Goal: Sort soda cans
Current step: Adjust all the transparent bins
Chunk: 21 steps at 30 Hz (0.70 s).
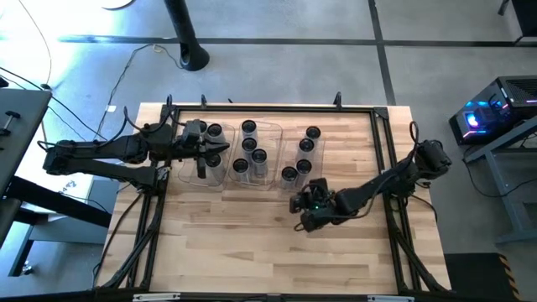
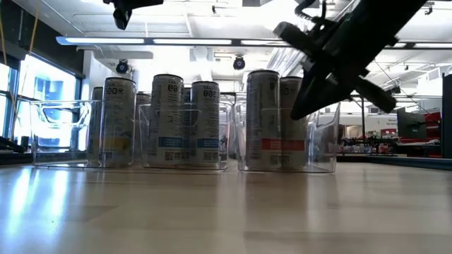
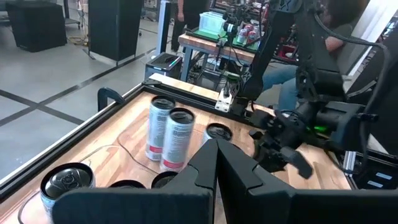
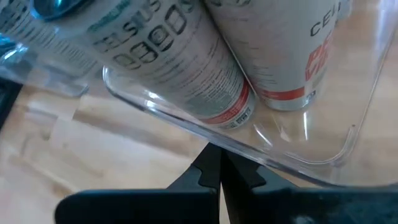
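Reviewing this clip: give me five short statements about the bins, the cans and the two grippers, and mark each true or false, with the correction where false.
1. Three clear bins stand side by side on the table. True.
2. The soda cans lie tipped on their sides. False: every can visible stands upright inside a bin.
3. The right gripper holds a can. False: it is shut on nothing, over bare wood in front of the right bin.
4. The left gripper is at the left bin, fingers shut. True.
5. Loose cans stand on the wood in front of the bins. False: that wood shows no cans; all are in the bins.
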Motion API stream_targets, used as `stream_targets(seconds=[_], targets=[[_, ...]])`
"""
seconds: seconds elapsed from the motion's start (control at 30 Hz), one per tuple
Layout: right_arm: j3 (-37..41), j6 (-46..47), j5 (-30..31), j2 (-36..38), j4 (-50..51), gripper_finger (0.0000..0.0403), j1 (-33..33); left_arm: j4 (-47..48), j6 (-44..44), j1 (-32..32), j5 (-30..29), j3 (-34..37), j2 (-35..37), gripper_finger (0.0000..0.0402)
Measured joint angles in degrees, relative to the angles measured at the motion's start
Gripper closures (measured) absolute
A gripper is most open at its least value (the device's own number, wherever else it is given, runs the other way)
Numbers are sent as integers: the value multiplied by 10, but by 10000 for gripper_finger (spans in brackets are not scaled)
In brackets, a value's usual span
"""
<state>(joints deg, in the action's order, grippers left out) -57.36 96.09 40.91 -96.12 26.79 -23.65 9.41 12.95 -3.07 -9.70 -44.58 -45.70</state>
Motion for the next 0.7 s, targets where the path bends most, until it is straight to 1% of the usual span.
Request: stream_targets(seconds=[0.17, 0.33, 0.4, 0.47, 0.53, 0.6, 0.67, 0.7], targets=[[0, -50, 4, 0, -4, 403, 31, -2, -1, 0, 0, 0, 19, 401], [0, -126, -55, 15, -9, 403, 38, 3, -11, 0, 10, 0, 56, 402], [0, -161, -76, 30, -13, 403, 31, 14, -10, 0, 40, 0, 73, 402], [0, -184, -90, 47, -21, 403, 25, 32, 2, 1, 90, 0, 87, 401], [0, -196, -99, 61, -29, 403, 20, 31, 47, 7, 149, 13, 101, 401], [0, -204, -101, 71, -31, 403, 17, 29, 111, 31, 189, 38, 122, 402], [0, -205, -102, 76, -31, 403, 18, 28, 162, 73, 202, 73, 149, 402], [0, -205, -102, 76, -32, 403, 18, 31, 181, 96, 190, 93, 165, 402]])
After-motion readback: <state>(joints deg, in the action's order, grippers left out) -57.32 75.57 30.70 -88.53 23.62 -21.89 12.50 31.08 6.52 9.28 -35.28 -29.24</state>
